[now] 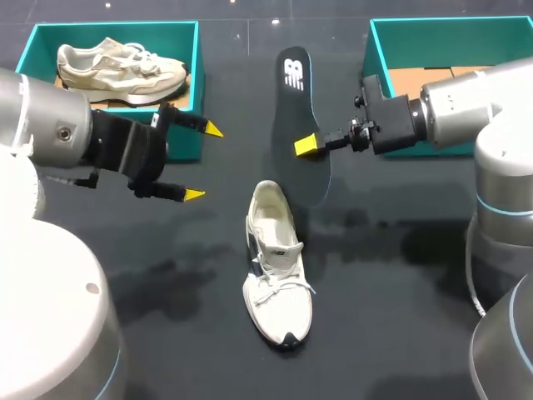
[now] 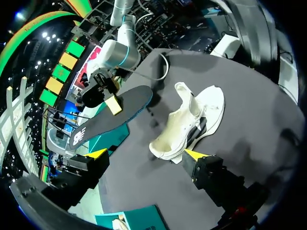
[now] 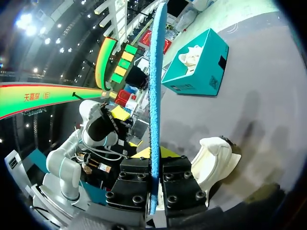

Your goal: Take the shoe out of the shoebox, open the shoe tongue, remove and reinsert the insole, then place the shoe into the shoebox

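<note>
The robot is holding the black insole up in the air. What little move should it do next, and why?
Probably tip the insole down and bring its end toward the opening of the white shoe. The right gripper is shut on it, clear of the shoe, which lies on the table with its mouth gaping. The left gripper hangs open beside the shoe, holding nothing.

Black table [image 1: 391,275]; beige sneaker [image 1: 121,71] inside far-left teal box [image 1: 117,33].
</note>
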### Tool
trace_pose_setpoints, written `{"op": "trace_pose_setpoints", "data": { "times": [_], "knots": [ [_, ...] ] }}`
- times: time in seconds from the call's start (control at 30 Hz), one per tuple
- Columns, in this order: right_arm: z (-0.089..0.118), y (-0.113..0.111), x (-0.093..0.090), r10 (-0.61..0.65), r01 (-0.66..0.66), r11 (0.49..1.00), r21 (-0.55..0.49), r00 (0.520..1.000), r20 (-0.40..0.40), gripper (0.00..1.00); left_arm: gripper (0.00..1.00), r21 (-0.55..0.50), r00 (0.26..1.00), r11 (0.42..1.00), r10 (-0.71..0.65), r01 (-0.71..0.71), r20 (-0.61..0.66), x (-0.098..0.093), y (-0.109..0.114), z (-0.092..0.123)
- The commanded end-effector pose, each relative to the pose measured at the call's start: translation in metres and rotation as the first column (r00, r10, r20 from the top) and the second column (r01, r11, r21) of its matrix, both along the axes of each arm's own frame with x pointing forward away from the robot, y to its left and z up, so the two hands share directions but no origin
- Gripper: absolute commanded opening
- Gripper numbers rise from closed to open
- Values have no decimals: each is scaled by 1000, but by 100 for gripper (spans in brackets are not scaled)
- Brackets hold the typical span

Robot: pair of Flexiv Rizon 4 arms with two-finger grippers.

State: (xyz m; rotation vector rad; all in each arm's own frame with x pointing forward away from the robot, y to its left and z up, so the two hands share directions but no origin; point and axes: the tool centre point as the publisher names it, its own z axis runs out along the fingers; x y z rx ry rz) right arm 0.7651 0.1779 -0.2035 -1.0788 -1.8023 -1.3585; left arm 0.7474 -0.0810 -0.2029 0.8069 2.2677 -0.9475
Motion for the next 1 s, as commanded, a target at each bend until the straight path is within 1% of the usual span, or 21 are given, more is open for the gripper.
{"op": "trace_pose_setpoints", "data": {
  "times": [0.03,0.07,0.1,0.13,0.17,0.2,0.6,0.63,0.7,0.8,1.0],
  "knots": [
    [-10,9,-5,-36,34,998,48,999,35,0,100,104,954,987,143,-119,-262,10,3,-5],
    [-12,10,-4,-34,33,998,46,999,36,0,100,132,934,982,174,-138,-313,12,3,-8],
    [-13,10,-2,-39,37,998,49,998,48,0,100,125,917,978,201,-167,-344,12,4,-10],
    [-14,11,-1,-41,38,997,60,998,57,0,100,156,883,970,233,-184,-407,13,5,-12],
    [-16,12,1,-40,37,998,58,997,59,0,100,185,858,961,267,-204,-439,15,5,-14],
    [-16,12,1,-40,37,998,58,997,59,0,100,224,839,944,321,-243,-440,15,6,-15],
    [-16,12,1,-40,37,998,58,997,59,0,100,224,839,944,321,-243,-440,15,6,-15],
    [-16,12,1,-40,37,998,58,997,59,0,100,243,822,935,346,-260,-452,16,1,-21],
    [-21,15,2,-40,30,994,110,996,84,0,100,299,786,913,396,-279,-475,18,-3,-31],
    [-24,17,4,-56,41,991,125,991,120,0,100,335,773,903,410,-269,-484,15,-4,-42],
    [-24,19,9,-50,20,988,155,980,190,0,100,366,760,901,403,-232,-510,8,-3,-63]
  ]
}}
